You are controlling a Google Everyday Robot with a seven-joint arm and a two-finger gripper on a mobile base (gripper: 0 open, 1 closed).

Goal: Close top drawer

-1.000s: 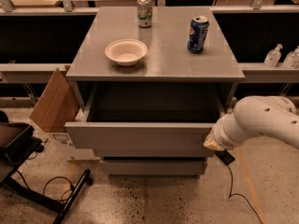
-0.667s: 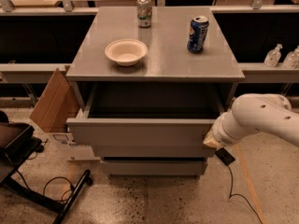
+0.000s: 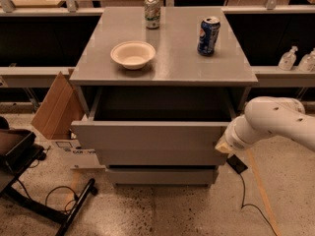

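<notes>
Standing open at the head of the grey cabinet, the top drawer [image 3: 152, 142] jutted well forward of the two lower drawer fronts [image 3: 162, 175], its dark interior showing nothing inside and its plain flat front facing the camera. The white robot arm [image 3: 278, 121] reached in from the right edge of the view, and its gripper [image 3: 222, 145] sat against the right end of that drawer front, touching it or just beside it. Whether the gripper was clenched or released could not be told, since the wrist hid its tip. On the counter [image 3: 172, 70] above the drawer sat a shallow white bowl [image 3: 133, 54] towards the left, a silver-and-green can [image 3: 152, 12] upright near the back edge, and a blue soda can [image 3: 208, 35] upright towards the right, all three well apart from one another. An open cardboard box [image 3: 56, 107] stood by the cabinet's left side. Two clear bottles [image 3: 288, 59] stood on a low shelf at the far right, and a black cable [image 3: 244, 193] trailed across the speckled floor below the arm.
</notes>
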